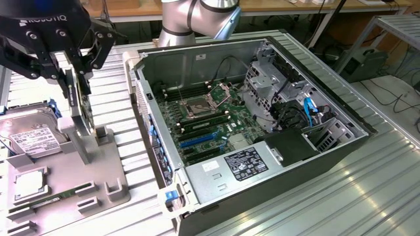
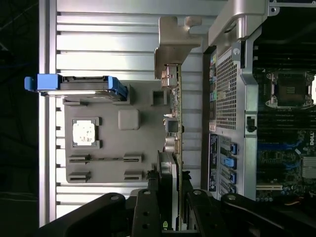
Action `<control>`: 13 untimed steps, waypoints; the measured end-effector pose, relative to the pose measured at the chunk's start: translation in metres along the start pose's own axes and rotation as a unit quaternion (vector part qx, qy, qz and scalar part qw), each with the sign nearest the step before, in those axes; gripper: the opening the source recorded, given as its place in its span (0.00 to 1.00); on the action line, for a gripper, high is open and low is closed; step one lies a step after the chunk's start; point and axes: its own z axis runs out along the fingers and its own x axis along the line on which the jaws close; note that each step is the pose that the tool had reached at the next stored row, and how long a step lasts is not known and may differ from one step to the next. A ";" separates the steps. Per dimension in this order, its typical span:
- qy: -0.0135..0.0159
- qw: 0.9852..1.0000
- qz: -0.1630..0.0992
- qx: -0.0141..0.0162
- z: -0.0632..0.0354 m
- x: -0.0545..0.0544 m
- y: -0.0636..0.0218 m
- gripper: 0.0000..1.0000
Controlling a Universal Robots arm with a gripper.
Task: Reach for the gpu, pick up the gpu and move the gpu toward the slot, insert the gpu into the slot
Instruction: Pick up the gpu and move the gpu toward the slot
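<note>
In the exterior view, a strip of ribbed table lies open between the grey tray on the left and the open case on the right. The gripper hangs over the tray, its jaws drawn narrow and clamped on the upper edge of the gpu, which stands upright. A hard drive rests to its left. Inside the case, the blue slot lies bare.

In the wrist view, the gpu runs edge-on between the fingers, with a narrow gap to the case wall. One tray pocket holds a chip.
</note>
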 end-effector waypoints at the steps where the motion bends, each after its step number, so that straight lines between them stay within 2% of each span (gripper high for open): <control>1: 0.000 1.000 0.000 0.001 0.0000 0.000 0.0005 0.27; 4: 0.000 1.000 0.000 0.001 0.0004 -0.007 0.0011 0.27; 5: 0.000 1.000 0.000 0.001 0.0009 -0.017 0.0010 0.27; 8: 0.000 1.000 0.000 0.001 0.0022 -0.033 0.0009 0.27; 13: 0.000 1.000 0.000 0.001 0.0034 -0.054 0.0010 0.27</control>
